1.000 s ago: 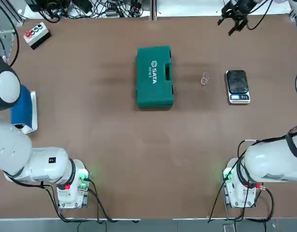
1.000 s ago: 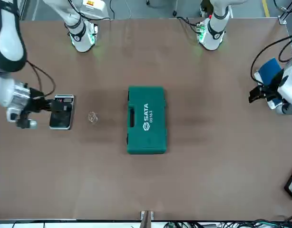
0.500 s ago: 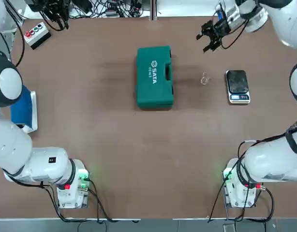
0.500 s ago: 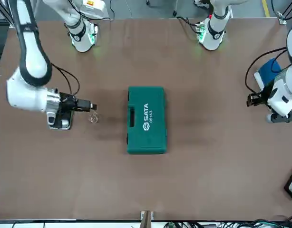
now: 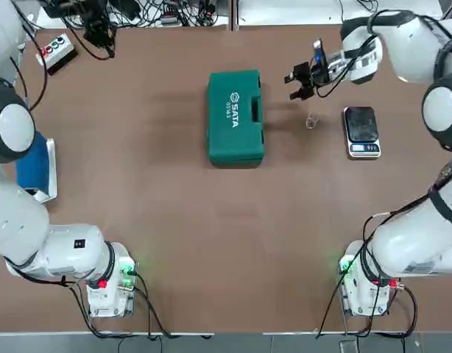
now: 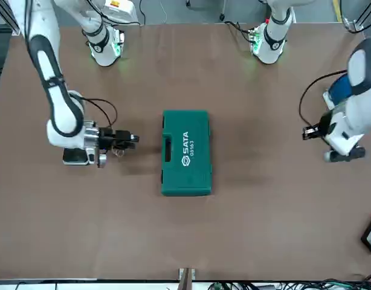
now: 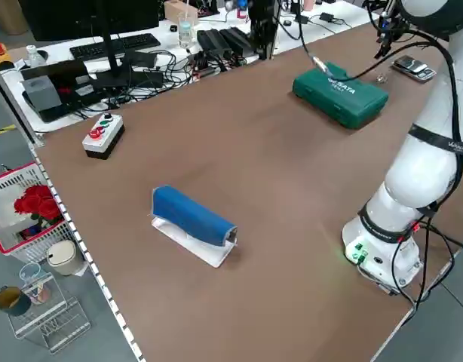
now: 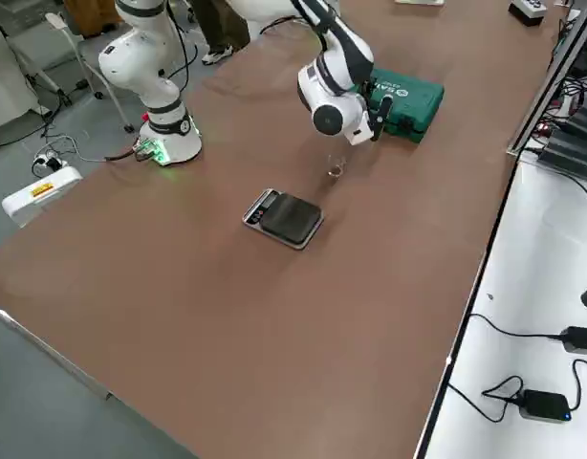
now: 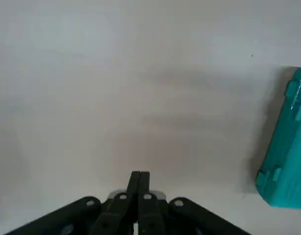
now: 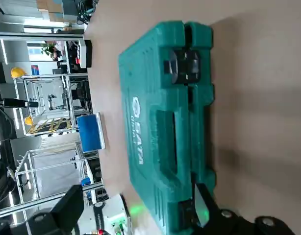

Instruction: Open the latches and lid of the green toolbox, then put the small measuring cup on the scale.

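Note:
The green toolbox (image 5: 235, 116) lies closed mid-table, SATA lid (image 6: 187, 150) up, handle edge toward the robot's right. Its black latches (image 10: 186, 66) are both down. My right gripper (image 5: 296, 81) hovers open just right of the toolbox's far corner, facing the latch edge; in the right wrist view its fingers (image 10: 67, 210) stand wide apart. The small measuring cup (image 5: 312, 120) stands on the table between toolbox and scale (image 5: 361, 131). My left gripper (image 9: 139, 175) is shut and empty, raised over the far left of the table.
A grey button box (image 5: 55, 51) sits at the far left corner. A blue roll on a white base (image 5: 34, 165) lies near the left edge. Cables run along the far edge (image 5: 167, 15).
My right gripper has swept in from the far right corner to beside the toolbox's latch edge. The left gripper has come down over the far left of the table.

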Controlling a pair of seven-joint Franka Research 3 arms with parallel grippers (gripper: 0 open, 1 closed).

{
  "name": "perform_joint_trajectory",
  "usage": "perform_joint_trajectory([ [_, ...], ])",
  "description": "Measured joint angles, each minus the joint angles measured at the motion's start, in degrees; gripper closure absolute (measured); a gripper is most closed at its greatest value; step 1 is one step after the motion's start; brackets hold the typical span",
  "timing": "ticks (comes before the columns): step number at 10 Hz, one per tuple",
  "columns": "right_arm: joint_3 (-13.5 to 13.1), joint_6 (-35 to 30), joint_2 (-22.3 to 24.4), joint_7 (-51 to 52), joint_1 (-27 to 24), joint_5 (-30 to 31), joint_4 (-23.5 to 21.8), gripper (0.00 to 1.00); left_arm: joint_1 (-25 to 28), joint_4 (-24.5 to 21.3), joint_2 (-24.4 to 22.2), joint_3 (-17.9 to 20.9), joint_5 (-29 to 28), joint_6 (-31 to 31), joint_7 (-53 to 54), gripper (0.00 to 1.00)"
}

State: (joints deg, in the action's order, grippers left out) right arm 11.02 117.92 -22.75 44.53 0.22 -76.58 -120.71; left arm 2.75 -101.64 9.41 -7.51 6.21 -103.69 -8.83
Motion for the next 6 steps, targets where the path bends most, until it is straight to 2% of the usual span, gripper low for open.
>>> perform_joint_trajectory([
  [1,0.79,1.82,-1.51,1.85,1.08,-2.21,0.0,0.0,-0.06,-3.54,-0.38,-1.21,0.84,-3.38,-0.01,0.99],
  [2,2.7,4.37,-2.79,3.92,1.45,-4.46,0.01,0.0,-0.19,-5.66,-0.72,-1.85,2.01,-5.01,-0.03,0.99],
  [4,6.25,8.8,-4.67,5.86,1.74,-6.78,0.09,0.0,-0.25,-7.32,-1.41,-2.05,4.34,-6.65,-0.03,0.99],
  [6,7.18,10.37,-5.46,6.51,1.98,-7.24,0.17,0.0,-0.34,-10.43,-1.73,-2.24,9.83,-13.08,0.19,0.99],
])
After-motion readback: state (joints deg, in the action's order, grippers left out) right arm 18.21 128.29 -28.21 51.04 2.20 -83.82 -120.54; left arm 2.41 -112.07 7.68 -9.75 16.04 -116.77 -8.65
